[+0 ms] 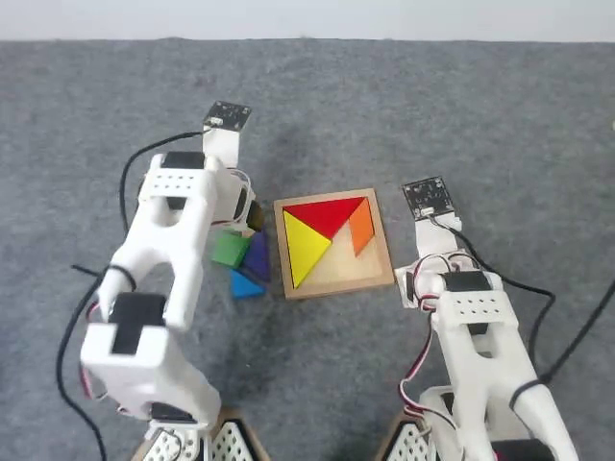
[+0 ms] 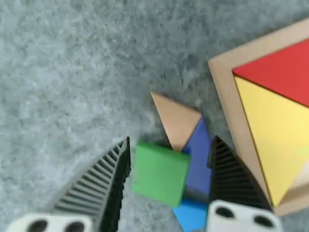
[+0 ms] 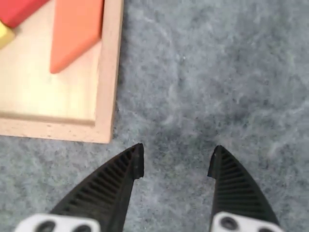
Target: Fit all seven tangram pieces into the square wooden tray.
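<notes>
Well, the left gripper (image 2: 170,145) hangs with jaws apart over the green square (image 2: 159,173), which sits, partly stacked I think, among loose pieces just beside the wooden tray (image 2: 221,79). Closing now could catch the blue piece (image 2: 199,159) underneath and scatter the cluster.

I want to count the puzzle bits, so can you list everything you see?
tray: one, pale wood, mid-mat
red triangle: one, in tray
yellow triangle: one, in tray, touching red
orange piece: one, in tray
green square: one, on mat outside tray
dark blue piece: one, between green square and tray
light blue piece: one, by green square
tan triangle: one, beside dark blue piece
mat: one, grey
left arm: white, jaws open around green square
right arm: white, jaws open over mat
</notes>
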`<state>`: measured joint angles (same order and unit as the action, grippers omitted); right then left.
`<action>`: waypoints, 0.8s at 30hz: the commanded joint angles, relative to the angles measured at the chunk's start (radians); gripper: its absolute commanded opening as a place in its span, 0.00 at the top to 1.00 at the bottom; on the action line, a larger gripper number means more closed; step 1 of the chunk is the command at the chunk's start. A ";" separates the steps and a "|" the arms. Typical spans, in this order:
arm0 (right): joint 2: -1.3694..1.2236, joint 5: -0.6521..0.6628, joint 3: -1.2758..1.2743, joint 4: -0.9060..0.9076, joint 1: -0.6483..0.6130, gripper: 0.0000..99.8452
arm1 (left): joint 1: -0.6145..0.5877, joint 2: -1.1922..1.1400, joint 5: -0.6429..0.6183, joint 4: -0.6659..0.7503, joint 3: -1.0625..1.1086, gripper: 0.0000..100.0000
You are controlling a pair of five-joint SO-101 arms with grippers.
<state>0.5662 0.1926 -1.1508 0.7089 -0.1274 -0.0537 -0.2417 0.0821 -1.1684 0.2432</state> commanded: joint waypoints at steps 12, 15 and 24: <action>0.028 0.012 0.005 -0.021 0.012 0.77 | 0.106 -0.098 -0.060 -0.002 -0.070 0.82; 0.028 0.012 0.005 -0.021 0.012 0.77 | 0.071 -0.121 -0.058 -0.003 -0.099 0.82; 0.028 0.014 0.005 -0.018 0.012 0.77 | 0.009 -0.242 -0.023 -0.009 -0.209 0.82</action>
<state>0.5662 0.1926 -1.1523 0.7012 -0.1258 -0.0276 -0.4733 0.0330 -1.1669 0.0882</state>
